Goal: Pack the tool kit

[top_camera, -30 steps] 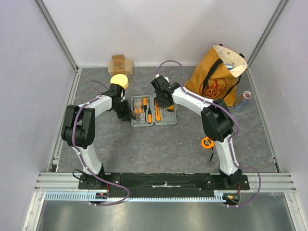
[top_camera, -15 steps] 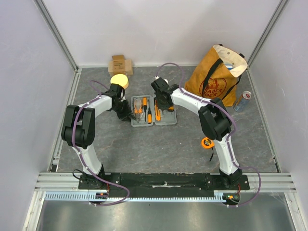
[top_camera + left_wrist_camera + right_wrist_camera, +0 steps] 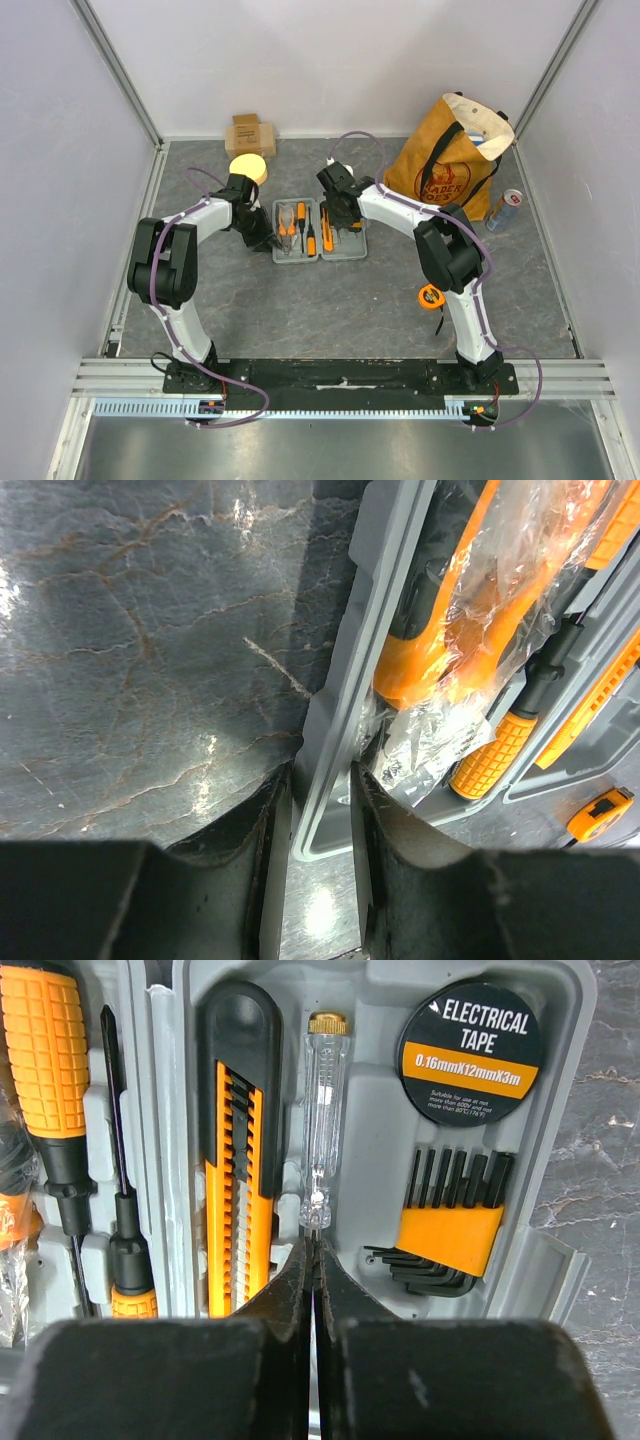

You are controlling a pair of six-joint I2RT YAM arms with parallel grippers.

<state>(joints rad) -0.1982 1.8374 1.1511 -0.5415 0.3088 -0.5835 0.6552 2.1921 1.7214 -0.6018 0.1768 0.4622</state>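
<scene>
Grey marbled counter [image 3: 330,300], with pale walls around it, carries the case [image 3: 348,250] near its middle, between your two arms. The case lies open and flat, with both halves facing up.

Your left claw [image 3: 318,785] sits at the left rim of the case. One finger is outside the rim and one inside, so it is pinching this rim. Just inside the rim lie pliers [image 3: 470,610] with orange handles, under a clear wrap.

Your right claw [image 3: 312,1250] is over the right half of the case. Its fingers are pressed together with nothing between them, and the tips stand right at the metal end of the tester [image 3: 325,1120]. You cannot tell if they touch it. The tester lies in its slot, and the knife [image 3: 238,1140] is just beside it. The tape [image 3: 470,1052] and the hex keys [image 3: 450,1230] sit in the same half. A screwdriver [image 3: 45,1060] lies in the other half.

A tote bag [image 3: 445,160] stands at the far right, with a can [image 3: 507,208] near it. A box [image 3: 249,135] and a yellow disc [image 3: 248,167] are at the far left. A tape measure [image 3: 430,296] lies on the counter, near and right of the case.
</scene>
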